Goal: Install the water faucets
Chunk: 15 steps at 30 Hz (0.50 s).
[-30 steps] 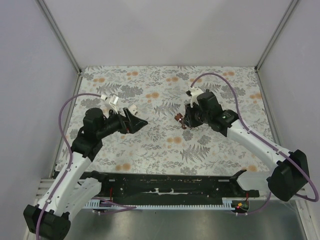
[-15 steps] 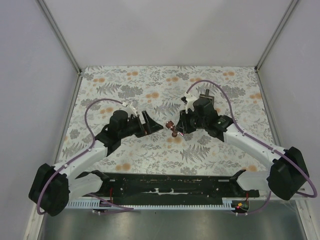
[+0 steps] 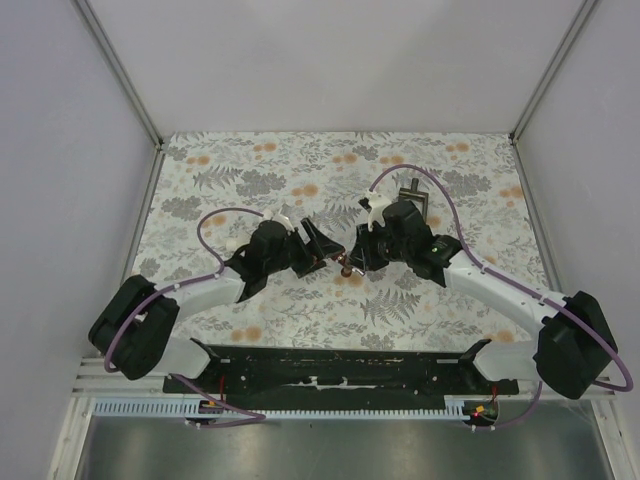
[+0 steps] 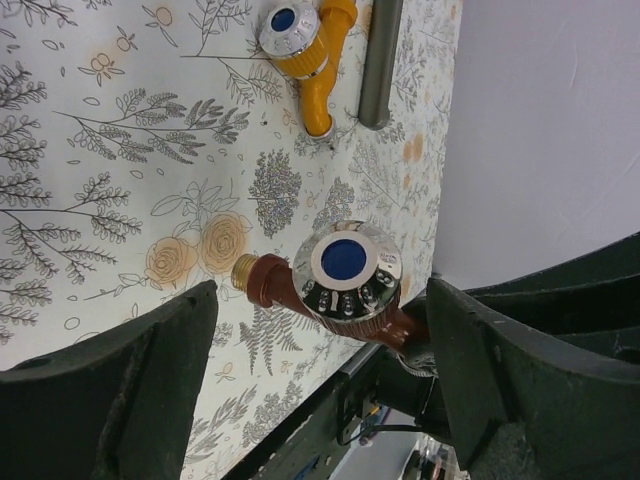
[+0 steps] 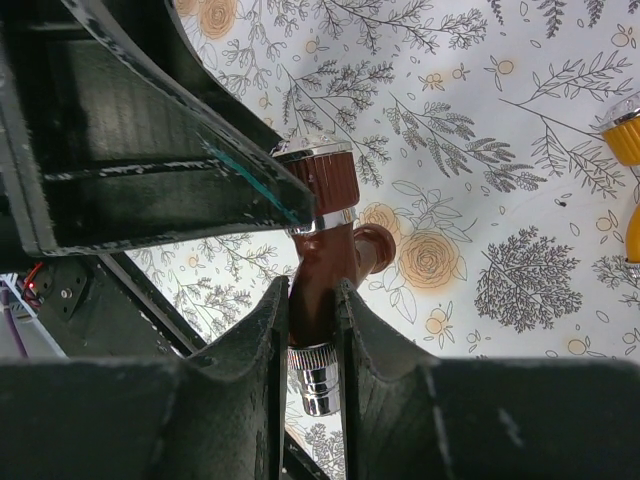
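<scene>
Your left arm has swung in from the left side of the table (image 3: 480,170) to its middle, so your left claw (image 3: 320,252) now meets the right claw (image 3: 352,262) nose to nose. The right one has drifted slightly leftward and nearer. Your right claw is clamped tight on the body of the brown tap (image 4: 340,285), with the silvery threaded end poking out past its fingers. The tap's chrome knob, blue at the centre, points straight into your left claw. That claw stands wide, one finger on each side of the knob with a gap both ways, so it grips nothing. The brown tap sits between the two claws near the table's middle. Farther back, the orange tap (image 4: 305,50) lies on the floral cloth, just beside the grey tool (image 4: 378,60).
</scene>
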Each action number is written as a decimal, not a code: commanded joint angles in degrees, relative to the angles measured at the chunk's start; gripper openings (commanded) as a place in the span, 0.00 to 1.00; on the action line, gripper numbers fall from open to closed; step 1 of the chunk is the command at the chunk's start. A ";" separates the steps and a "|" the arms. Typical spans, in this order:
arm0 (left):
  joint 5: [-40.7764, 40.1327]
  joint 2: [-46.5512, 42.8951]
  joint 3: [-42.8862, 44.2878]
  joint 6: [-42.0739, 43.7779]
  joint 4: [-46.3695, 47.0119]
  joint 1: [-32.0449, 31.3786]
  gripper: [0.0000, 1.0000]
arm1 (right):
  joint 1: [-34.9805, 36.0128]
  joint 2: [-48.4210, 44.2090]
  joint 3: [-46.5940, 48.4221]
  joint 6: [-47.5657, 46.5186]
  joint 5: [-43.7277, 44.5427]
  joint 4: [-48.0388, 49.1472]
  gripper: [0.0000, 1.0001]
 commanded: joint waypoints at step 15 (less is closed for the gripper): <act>-1.84 1.26 2.15 -4.62 10.09 -2.42 0.02 | 0.83 -2.91 -1.04 0.43 3.15 4.05 0.17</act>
